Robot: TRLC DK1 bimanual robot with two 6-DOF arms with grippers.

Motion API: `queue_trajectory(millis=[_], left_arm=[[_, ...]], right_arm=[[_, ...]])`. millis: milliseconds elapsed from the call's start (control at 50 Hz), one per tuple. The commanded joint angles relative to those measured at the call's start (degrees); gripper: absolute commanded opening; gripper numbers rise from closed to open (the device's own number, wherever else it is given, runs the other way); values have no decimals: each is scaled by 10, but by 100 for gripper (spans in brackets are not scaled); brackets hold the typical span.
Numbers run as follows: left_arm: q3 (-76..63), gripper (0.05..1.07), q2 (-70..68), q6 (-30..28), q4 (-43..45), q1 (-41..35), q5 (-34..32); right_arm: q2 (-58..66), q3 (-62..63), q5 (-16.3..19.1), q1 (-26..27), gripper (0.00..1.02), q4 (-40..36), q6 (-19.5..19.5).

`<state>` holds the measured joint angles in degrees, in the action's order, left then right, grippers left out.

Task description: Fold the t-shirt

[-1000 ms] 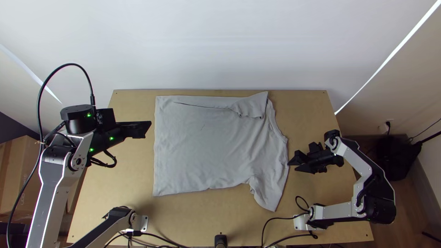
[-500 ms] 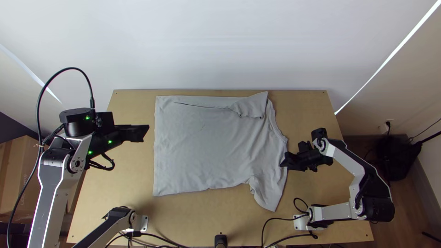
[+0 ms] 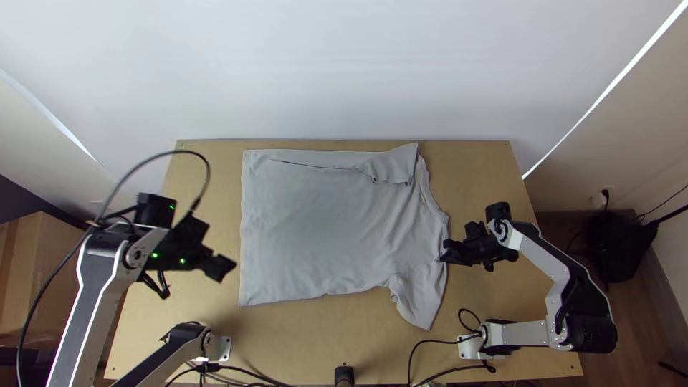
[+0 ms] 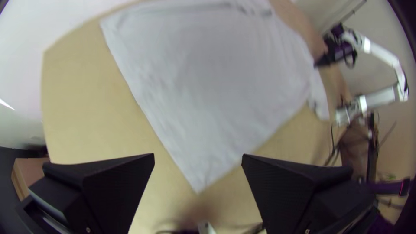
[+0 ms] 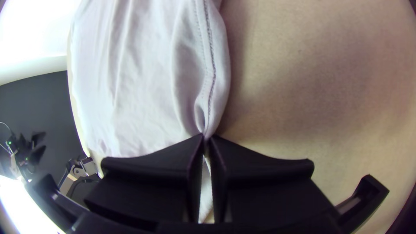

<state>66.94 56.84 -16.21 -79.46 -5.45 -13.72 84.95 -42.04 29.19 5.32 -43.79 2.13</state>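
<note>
The right gripper (image 3: 444,256) is clamped on the stitched edge of the t-shirt (image 3: 322,222), at the garment's neck-and-shoulder end; its two fingers meet with the cloth pinched between them. The left gripper (image 3: 225,268) has its fingers wide apart, holds nothing, and is positioned just beside the hem (image 3: 242,229), on the left arm's side. The t-shirt lies mostly spread on the worktop (image 3: 494,172), with its long axis running side to side, between the two arms. The hem faces the left arm's side; the collar (image 3: 433,197) faces the right arm's side. The near sleeve (image 3: 419,301) points toward the near edge of the worktop. The far sleeve (image 3: 393,163) is turned back over the body and creased, and a fold line runs from it along the far side toward the hem. Beyond the worktop's left side stands a cardboard box (image 3: 43,265); beyond the far edge rises a pale wall (image 3: 344,72).
</note>
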Motion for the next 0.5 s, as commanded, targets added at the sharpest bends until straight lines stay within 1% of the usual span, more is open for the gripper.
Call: queue_trajectory(millis=[0,100,160,240,280,360,400,440,480], left_arm=[[-54,101,3,-52,-39,-41,25],[-107,101,10,-57,-47,-79,82],[-131,101,26,-50,-53,-93,96],[-157,100,49,-50,-37,-98,98],[-167,94,64,-45,-29,-98,98],[-183,86,93,-28,-3,-98,98],[-194,84,101,-25,13,-98,98],[-205,83,101,-24,33,-98,98],[-215,79,107,-23,48,-99,98]], right_arm=[[1,30,-28,6,2,11,2],[-7,35,-28,6,2,13,4],[-13,36,-28,6,2,13,5],[-19,37,-28,7,2,13,5],[-22,39,-28,7,2,13,5],[-30,42,-28,13,2,13,5],[-34,45,-28,14,2,12,4],[-36,48,-28,15,2,11,4],[-37,50,-28,15,2,11,4]])
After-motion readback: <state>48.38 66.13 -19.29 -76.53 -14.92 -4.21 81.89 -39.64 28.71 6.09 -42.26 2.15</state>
